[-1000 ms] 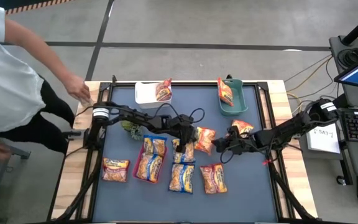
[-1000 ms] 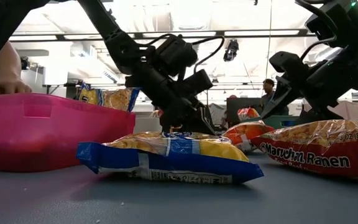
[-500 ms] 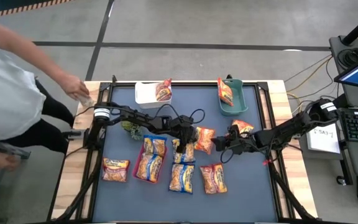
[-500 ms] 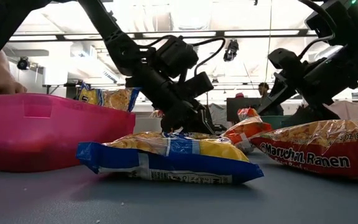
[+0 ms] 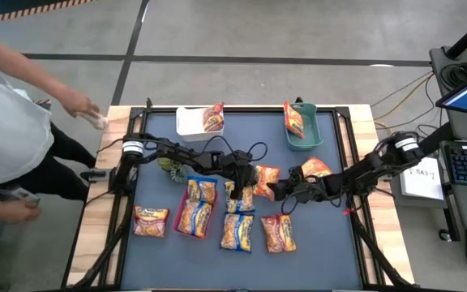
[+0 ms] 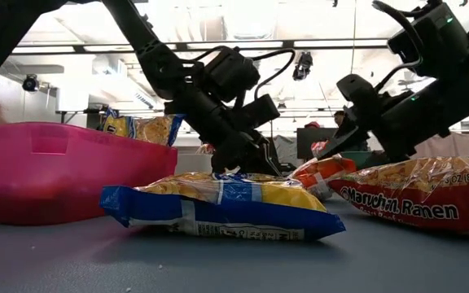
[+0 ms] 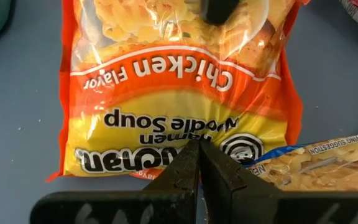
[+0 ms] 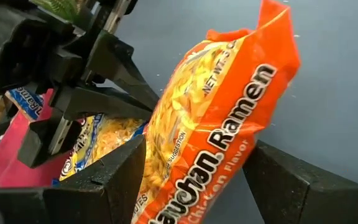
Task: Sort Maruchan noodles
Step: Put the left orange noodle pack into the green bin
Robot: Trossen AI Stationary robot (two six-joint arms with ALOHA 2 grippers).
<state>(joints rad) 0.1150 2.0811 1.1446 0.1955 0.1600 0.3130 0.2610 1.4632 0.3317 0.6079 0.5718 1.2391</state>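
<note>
Two pincers (left (image 5: 251,183) pinched, right (image 5: 276,190) spread) flank one packet (image 5: 266,180).

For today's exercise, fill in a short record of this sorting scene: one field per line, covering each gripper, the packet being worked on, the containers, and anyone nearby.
left gripper: shut, tips down at the blue-trimmed packet beside the orange packet
right gripper: fingers spread either side of the orange chicken-flavor packet, not closed on it
orange chicken-flavor packet: mid-table
white bin: far side, one packet leaning in it
green bin: far side, one packet leaning in it
red tray: holds blue-trimmed packets
person: at the table's left edge
</note>
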